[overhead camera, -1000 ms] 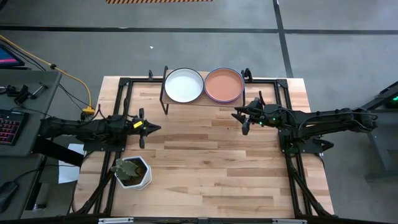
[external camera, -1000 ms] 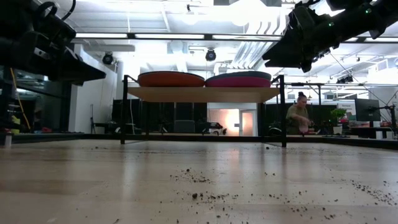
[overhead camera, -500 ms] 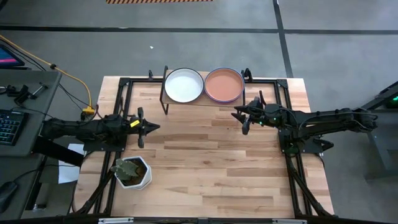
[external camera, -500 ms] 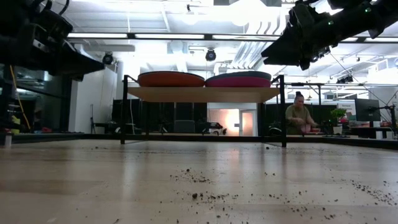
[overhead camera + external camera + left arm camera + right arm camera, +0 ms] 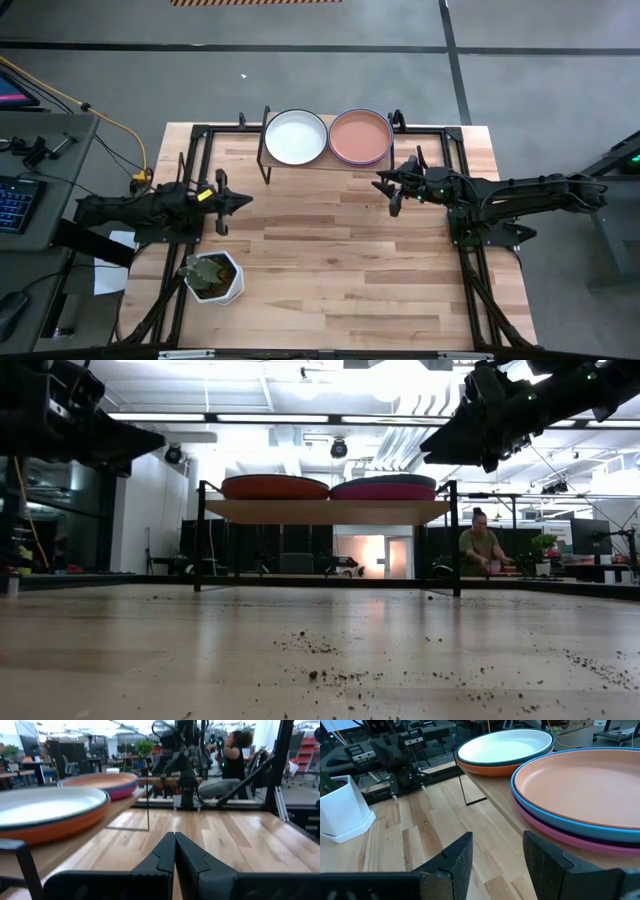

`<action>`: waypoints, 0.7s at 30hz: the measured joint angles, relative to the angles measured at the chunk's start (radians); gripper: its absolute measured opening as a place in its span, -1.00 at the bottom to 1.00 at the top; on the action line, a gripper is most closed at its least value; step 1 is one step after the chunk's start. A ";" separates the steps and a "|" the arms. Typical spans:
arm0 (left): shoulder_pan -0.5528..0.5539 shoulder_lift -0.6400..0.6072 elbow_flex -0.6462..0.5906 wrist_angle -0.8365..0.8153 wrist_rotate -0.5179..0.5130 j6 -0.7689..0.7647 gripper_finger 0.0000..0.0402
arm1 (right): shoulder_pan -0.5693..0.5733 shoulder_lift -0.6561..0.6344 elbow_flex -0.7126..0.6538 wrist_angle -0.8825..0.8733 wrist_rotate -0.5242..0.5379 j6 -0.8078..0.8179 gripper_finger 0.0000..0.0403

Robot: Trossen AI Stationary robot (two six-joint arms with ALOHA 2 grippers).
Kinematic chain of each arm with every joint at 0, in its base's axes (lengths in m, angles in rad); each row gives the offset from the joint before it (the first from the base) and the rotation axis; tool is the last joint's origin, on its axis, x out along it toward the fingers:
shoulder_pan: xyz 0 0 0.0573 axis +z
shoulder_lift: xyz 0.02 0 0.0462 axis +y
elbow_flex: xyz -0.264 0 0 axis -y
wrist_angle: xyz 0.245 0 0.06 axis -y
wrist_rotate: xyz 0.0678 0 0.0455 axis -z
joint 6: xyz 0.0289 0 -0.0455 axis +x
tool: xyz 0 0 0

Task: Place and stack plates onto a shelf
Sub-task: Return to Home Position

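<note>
Two stacks of plates stand side by side on the shelf at the table's far edge. The left stack has the white plate on top, over a teal and a red one. The right stack has the salmon plate on top, over a light blue and a magenta one. My left gripper hovers shut above the table's left side, empty. My right gripper hovers open near the shelf's right end, by the salmon stack, empty.
A white hexagonal plant pot with a plant stands near the table's left near corner. Specks of soil lie on the wood. A person sits in the room beyond the table. Black frame rails run along the table's sides.
My left gripper has drawn back slightly toward the table's left edge and risen a little. My right arm has kept still, and the plates have not moved.
</note>
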State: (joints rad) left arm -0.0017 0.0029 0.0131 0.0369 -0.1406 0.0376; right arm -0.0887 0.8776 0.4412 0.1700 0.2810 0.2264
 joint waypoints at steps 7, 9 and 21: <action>-0.001 0.001 0.000 -0.007 0.000 0.000 -1.00 | 0.000 -0.014 0.000 -0.038 -0.002 -0.032 -0.23; -0.001 0.001 0.000 -0.006 0.000 0.000 -1.00 | 0.000 -0.048 0.000 -0.078 -0.012 -0.045 -0.23; -0.001 0.001 0.000 -0.006 0.000 0.000 -1.00 | 0.035 -0.528 -0.161 -0.246 -0.071 -0.017 -0.23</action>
State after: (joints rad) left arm -0.0029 0.0036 0.0128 0.0307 -0.1404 0.0376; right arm -0.0535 0.3497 0.2803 -0.0756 0.2097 0.2089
